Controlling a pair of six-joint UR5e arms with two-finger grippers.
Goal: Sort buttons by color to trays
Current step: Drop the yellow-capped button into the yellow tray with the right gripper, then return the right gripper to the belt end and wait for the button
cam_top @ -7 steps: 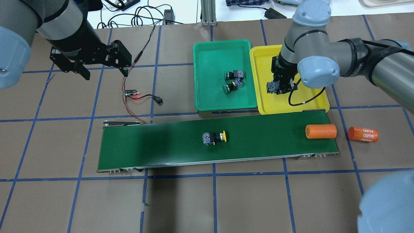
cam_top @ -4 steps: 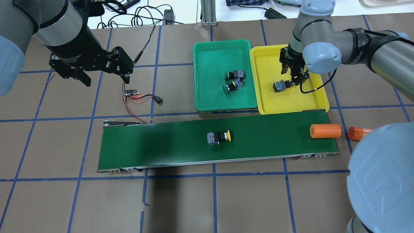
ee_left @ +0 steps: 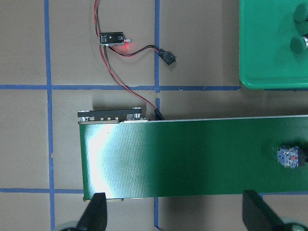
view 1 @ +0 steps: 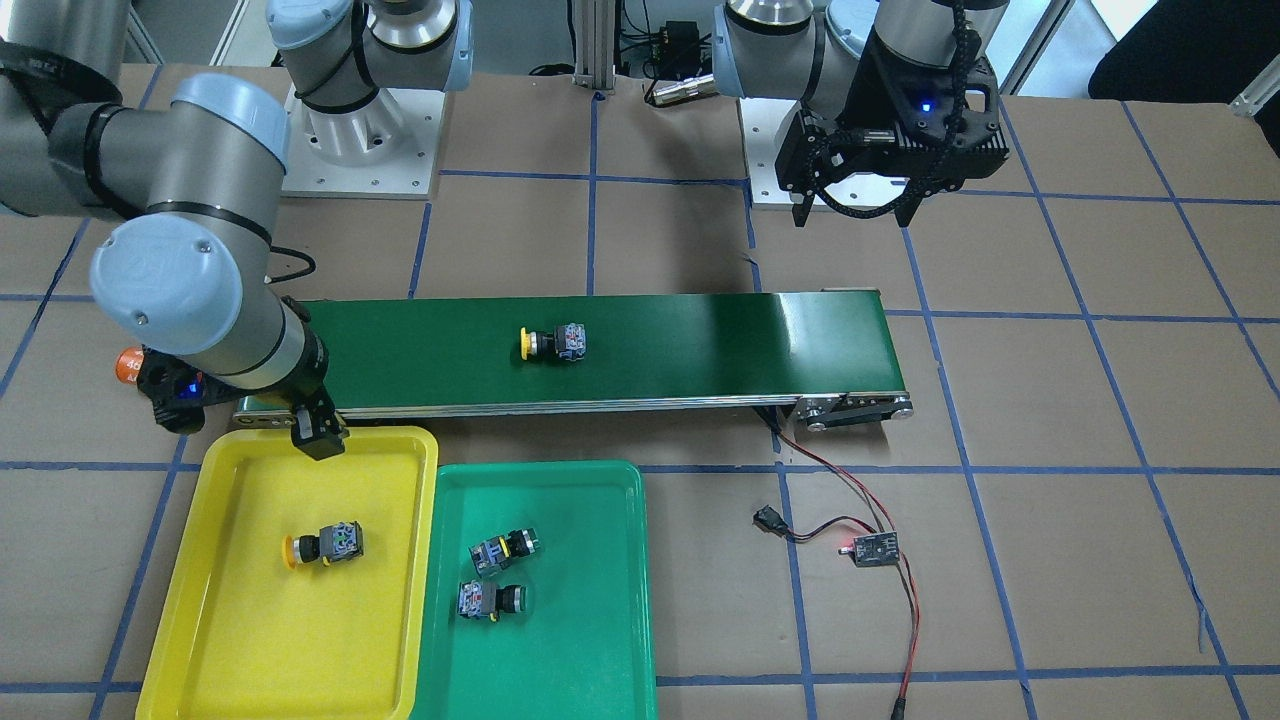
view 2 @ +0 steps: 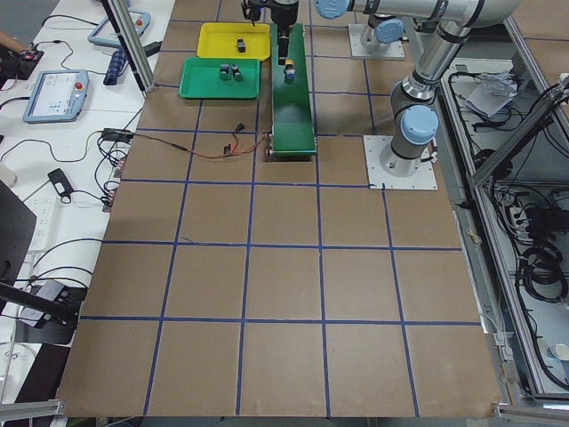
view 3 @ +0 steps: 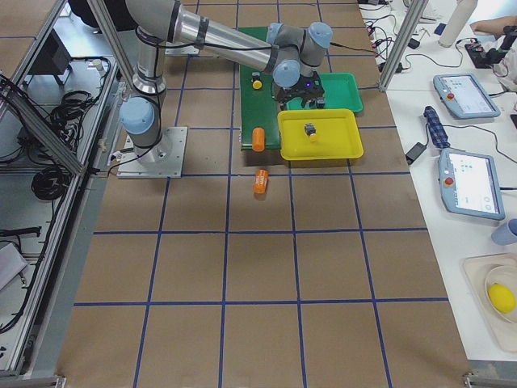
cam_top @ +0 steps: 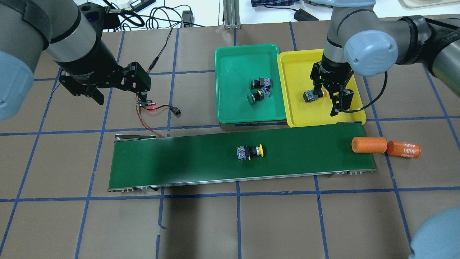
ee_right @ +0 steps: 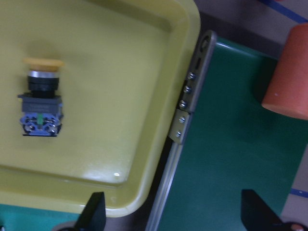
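Conveyor belt (cam_top: 179, 162) carries the unsorted yellow button (cam_top: 250, 152) at mid-length; right gripper (ee_right: 174, 214), jaws wide and empty over the yellow tray (cam_top: 298, 72) rim, should straddle its body squarely, not the cap; left gripper (ee_left: 175, 214) wide, idle.

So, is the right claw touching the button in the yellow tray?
Apart. Right wrist view: button lies alone in the tray, open claw clear of it.

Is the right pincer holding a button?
No, the right pincer is open and empty; the yellow-capped button lies loose in the yellow tray.
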